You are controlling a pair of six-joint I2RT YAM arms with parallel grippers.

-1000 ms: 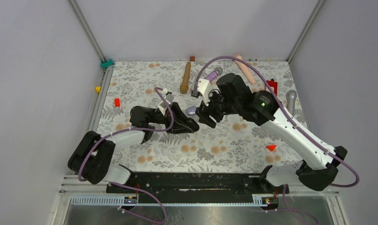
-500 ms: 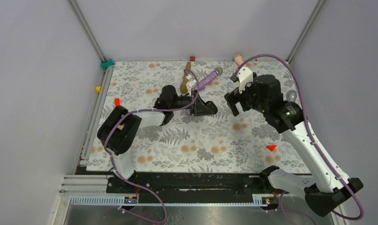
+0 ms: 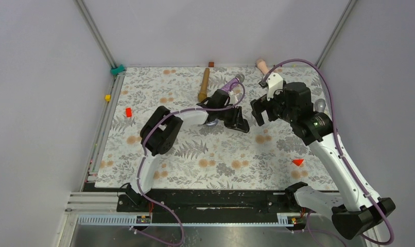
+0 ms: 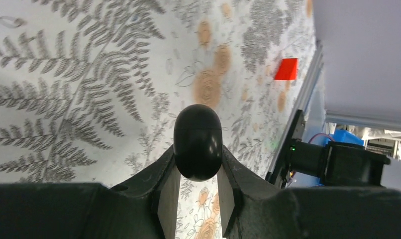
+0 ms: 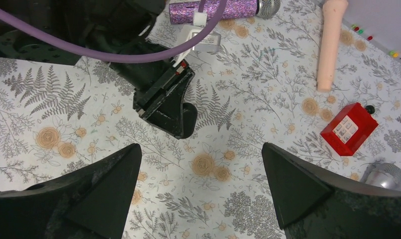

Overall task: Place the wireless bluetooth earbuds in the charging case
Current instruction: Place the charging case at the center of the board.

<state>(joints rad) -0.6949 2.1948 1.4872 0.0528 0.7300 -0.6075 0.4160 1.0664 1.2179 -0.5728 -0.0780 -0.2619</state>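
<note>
1. Your left gripper [image 3: 240, 125] is clamped tight on a black charging case. In the left wrist view the rounded case is pinched between both fingers [image 4: 167, 199], its dome poking out past the tips.
2. You hold that case over the floral tablecloth [image 3: 221, 159], about mid-table and a little toward the far side. You cannot tell whether it touches the cloth.
3. Your right gripper [image 5: 201, 154] is spread wide with nothing between its fingers. It sits just to the right of the left gripper, the two apart.
4. Your right wrist camera looks down on the left gripper. Past it lie a purple glitter microphone [image 5: 213, 9], a pink microphone [image 5: 330, 45] and a red block with buttons [image 5: 349, 128].
5. From above you also see a wooden microphone [image 3: 203, 85] at the far side, a red triangle [image 3: 298, 162] on the near right and a small red block [image 3: 128, 111] on the left.
</note>
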